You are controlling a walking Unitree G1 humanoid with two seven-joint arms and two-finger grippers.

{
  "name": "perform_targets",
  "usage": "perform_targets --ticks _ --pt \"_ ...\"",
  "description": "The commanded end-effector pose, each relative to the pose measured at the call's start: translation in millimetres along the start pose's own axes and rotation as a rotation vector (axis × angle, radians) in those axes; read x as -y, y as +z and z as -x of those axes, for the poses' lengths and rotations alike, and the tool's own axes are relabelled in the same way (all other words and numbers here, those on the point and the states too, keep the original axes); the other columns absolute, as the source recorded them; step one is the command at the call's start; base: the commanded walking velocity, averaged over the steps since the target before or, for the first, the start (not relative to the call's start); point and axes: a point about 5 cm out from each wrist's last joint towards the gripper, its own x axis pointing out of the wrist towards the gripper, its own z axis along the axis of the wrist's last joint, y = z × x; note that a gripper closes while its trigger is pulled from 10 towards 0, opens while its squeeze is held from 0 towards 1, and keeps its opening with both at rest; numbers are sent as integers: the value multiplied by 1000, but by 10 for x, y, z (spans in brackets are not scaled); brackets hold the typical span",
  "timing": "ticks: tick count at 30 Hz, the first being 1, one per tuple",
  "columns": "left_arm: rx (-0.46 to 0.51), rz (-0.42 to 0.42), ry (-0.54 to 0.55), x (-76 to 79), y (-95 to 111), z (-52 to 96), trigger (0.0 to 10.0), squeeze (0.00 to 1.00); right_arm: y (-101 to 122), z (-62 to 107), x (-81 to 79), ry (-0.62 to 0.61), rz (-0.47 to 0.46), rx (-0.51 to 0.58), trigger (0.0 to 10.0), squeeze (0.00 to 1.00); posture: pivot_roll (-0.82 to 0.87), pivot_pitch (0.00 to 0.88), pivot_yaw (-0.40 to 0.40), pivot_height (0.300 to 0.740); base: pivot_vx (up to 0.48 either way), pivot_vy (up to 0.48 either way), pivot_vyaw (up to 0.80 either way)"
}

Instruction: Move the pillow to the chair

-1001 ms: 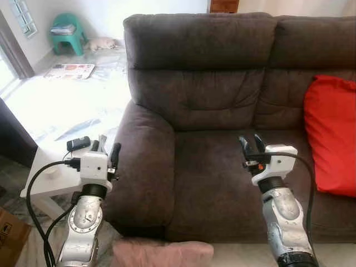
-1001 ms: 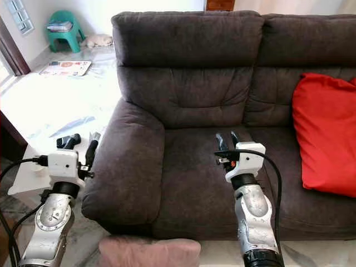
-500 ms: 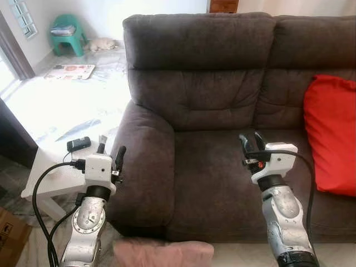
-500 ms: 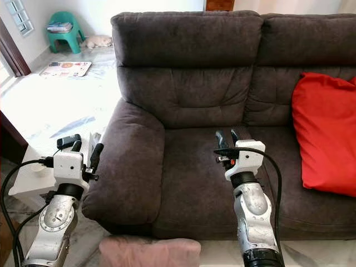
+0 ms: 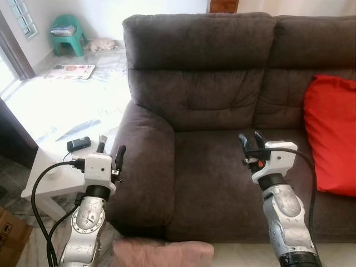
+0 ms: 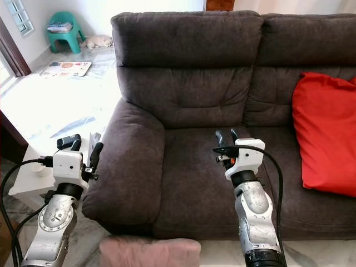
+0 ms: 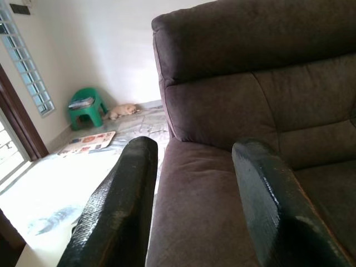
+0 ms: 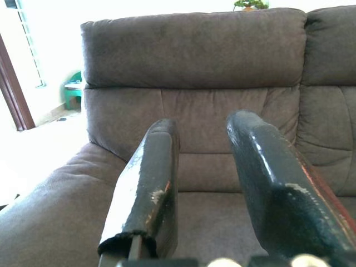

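Parted fingers (image 7: 119, 211) — sofa armrest (image 7: 206, 222), green stool (image 7: 86, 109).

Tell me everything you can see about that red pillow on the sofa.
The red pillow is plain, bright red and plump, seemingly soft cloth with light creases. It stands upright on the dark brown sofa, on the seat to the robot's right, leaning against the backrest. Its far side is cut off by the picture edge. Both grippers are apart from it; the right gripper hovers nearer, over the neighbouring seat.
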Motion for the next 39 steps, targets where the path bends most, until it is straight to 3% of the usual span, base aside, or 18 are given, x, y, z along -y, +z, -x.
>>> perform_targets --ticks 1,28,39 --pt "8 -9 8 -28 45 -5 10000 0 73 -37 -45 17 4 19 10000 0 39 0 4 740 0 0 0" --pt "-2 16 13 38 108 -14 10000 0 132 -76 -46 20 -8 -5 10000 0 46 79 -6 740 0 0 0" --pt "-4 22 4 76 107 -19 10000 0 134 -85 -61 29 -4 -10 10000 0 48 86 -4 682 0 0 0"
